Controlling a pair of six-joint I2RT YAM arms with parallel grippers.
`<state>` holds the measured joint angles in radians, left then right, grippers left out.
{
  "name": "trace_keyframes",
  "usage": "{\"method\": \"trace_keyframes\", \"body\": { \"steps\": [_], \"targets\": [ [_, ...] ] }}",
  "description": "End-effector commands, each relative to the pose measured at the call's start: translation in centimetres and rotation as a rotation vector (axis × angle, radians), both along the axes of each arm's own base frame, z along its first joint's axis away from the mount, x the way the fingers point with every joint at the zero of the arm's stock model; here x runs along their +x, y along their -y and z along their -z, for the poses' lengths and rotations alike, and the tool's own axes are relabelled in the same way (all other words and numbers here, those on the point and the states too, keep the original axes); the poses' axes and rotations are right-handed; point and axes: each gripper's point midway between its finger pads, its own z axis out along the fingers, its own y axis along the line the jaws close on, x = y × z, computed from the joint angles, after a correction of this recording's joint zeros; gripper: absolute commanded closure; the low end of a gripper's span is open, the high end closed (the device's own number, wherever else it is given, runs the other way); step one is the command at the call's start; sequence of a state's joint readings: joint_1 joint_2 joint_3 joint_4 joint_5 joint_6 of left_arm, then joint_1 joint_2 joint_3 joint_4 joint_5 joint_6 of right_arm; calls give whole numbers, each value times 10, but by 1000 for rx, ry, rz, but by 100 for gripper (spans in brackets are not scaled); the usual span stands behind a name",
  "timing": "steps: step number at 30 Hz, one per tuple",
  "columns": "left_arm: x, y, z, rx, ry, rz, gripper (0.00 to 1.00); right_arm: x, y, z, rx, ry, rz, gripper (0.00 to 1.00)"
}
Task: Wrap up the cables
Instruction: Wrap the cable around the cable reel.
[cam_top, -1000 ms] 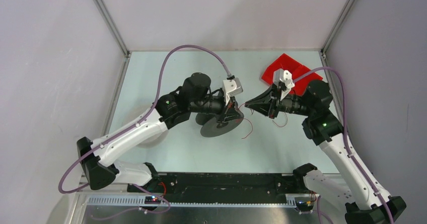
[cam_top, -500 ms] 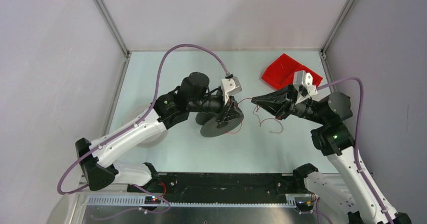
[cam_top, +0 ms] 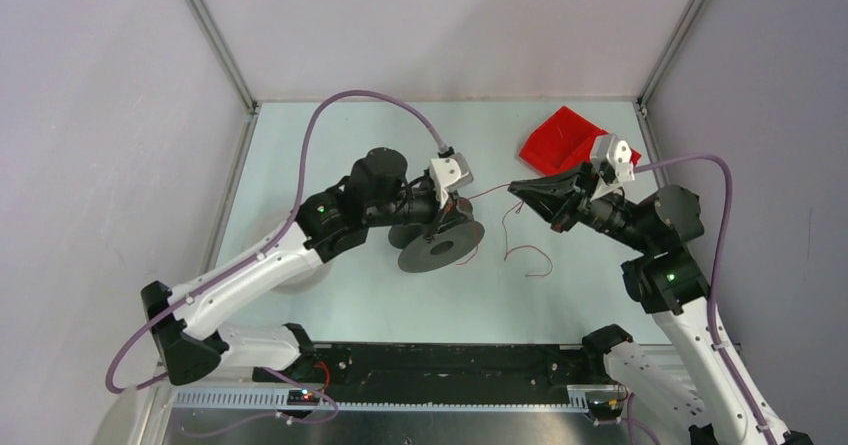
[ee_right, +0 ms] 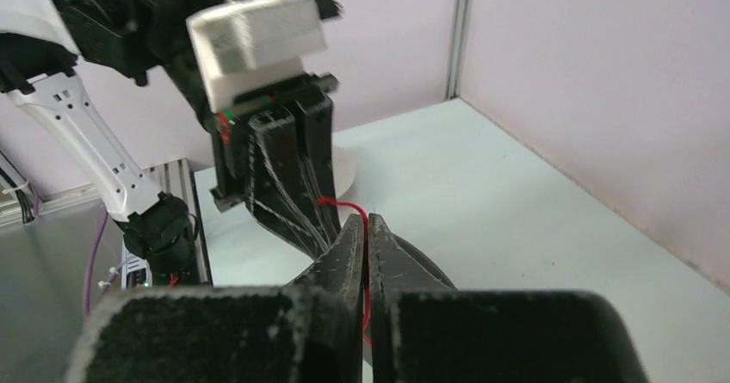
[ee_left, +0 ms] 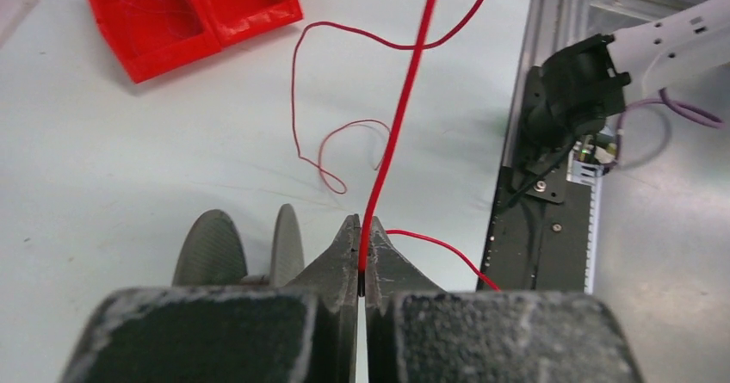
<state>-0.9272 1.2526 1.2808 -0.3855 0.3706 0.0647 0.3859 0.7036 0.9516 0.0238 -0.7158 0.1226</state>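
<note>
The cable is a thin red strand (cam_top: pixel 490 193), stretched between my two grippers above the table. My left gripper (cam_top: pixel 462 205) is shut on it just above the dark grey spool (cam_top: pixel 440 247). My right gripper (cam_top: pixel 515 187) is shut on the same strand further along. In the left wrist view the strand (ee_left: pixel 400 116) runs up out of the closed left gripper (ee_left: pixel 361 237), with the spool's flanges (ee_left: pixel 211 250) at the left. In the right wrist view it (ee_right: pixel 344 204) bends over the closed right gripper (ee_right: pixel 366 228). Loose loops (cam_top: pixel 528 252) lie on the table.
A red tray (cam_top: pixel 560 135) lies at the back right, also in the left wrist view (ee_left: pixel 185 13). A white round disc (ee_right: pixel 344 172), perhaps the white spool, sits behind the left gripper, mostly hidden under the left arm. A black rail (cam_top: pixel 450 360) runs along the near edge.
My right gripper has drawn back to the right and away from the left gripper, pulling the red strand out between them. My left gripper has shifted slightly left. The loose loops changed shape.
</note>
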Motion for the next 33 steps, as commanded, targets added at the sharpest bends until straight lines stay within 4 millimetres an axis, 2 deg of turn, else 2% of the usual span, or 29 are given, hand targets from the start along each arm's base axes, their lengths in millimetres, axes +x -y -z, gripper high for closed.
{"method": "trace_keyframes", "body": {
  "steps": [1,3,4,6,8,11,12,16,24,26,27,28,29,31,33],
  "targets": [
    [13,-19,-16,-5,114,-92,100,9,1,5,-5,-44,19,100],
    [18,-23,-17,1,132,-120,100,11,-1,8,-8,-60,10,85],
    [22,-25,-17,8,142,-144,100,12,-1,9,-6,-65,11,73],
    [27,-30,-16,20,159,-174,100,12,-1,8,-4,-67,14,58],
    [29,-33,-14,32,172,-187,100,7,-4,7,-6,-57,-20,47],
    [28,-37,-12,47,190,-184,100,2,-17,6,-10,-41,-102,38],
    [28,-38,-11,55,196,-184,100,6,-21,9,-12,-52,-111,35],
    [29,-43,-9,77,207,-188,100,17,-34,12,-15,-57,-134,33],
    [21,-41,-1,92,182,-145,100,38,-70,33,-77,-8,-202,35],
    [20,-41,0,95,182,-137,100,41,-77,38,-91,-15,-224,40],
    [20,-42,1,101,183,-139,100,41,-78,37,-92,-16,-230,53],
    [21,-43,1,104,183,-143,100,43,-79,39,-95,-24,-229,61],
    [23,-45,3,113,185,-158,100,44,-79,40,-94,-28,-225,76],
    [29,-49,4,125,184,-199,99,43,-76,35,-84,-31,-217,92],
    [32,-52,5,128,174,-227,98,35,-71,23,-57,-12,-221,100]
  ]
}}
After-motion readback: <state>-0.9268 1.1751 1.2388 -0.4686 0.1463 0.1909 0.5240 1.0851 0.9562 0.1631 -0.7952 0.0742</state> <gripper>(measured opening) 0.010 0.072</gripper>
